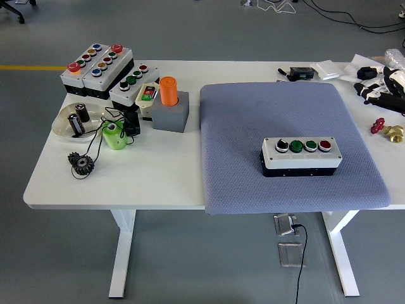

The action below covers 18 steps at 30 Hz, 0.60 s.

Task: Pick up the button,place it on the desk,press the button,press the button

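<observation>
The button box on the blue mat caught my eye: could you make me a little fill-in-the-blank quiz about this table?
1. The button box on the blue mat has ____ buttons in a row.
2. Its rightmost button is coloured ____.
3. The orange cylinder stands in a ____ block.
4. The robot's right hand is at the picture's ____ edge.

Missing words: four; red; grey; right
</observation>
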Motion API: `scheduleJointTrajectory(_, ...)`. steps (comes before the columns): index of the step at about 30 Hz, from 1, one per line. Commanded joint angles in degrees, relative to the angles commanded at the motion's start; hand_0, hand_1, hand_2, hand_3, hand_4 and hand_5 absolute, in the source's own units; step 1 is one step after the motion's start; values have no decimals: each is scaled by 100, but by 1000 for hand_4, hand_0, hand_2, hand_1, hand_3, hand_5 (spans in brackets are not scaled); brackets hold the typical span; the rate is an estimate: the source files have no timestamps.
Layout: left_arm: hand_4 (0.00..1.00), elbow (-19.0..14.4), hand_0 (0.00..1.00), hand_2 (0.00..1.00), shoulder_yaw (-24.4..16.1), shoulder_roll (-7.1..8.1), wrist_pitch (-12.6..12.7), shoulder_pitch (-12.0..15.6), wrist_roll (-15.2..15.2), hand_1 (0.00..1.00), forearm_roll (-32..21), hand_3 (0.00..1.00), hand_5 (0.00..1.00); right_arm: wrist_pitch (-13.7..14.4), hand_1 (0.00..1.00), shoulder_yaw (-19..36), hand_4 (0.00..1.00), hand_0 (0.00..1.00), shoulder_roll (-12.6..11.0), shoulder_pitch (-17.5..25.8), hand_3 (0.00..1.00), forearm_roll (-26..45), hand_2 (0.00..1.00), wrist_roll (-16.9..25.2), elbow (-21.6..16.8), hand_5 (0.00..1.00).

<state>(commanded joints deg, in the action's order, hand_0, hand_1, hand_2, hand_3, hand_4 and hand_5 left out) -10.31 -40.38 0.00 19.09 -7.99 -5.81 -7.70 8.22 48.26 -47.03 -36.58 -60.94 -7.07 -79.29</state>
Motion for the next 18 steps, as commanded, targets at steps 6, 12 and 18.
scheduleJointTrajectory(6,317,0,654,725,-25,0,7,-25,4,701,31,502,965,127,800,17,696,819,25,30,957,683,895,346,101,443)
scheduleJointTrajectory(12,315,0,654,725,2,0,10,-19,0,700,21,502,966,150,842,-14,700,855,57,100,960,2071,927,623,235,362)
scheduleJointTrajectory(18,314,0,654,725,-39,0,18,-40,6,701,52,502,965,213,851,44,701,856,69,85,958,3107,937,731,334,341)
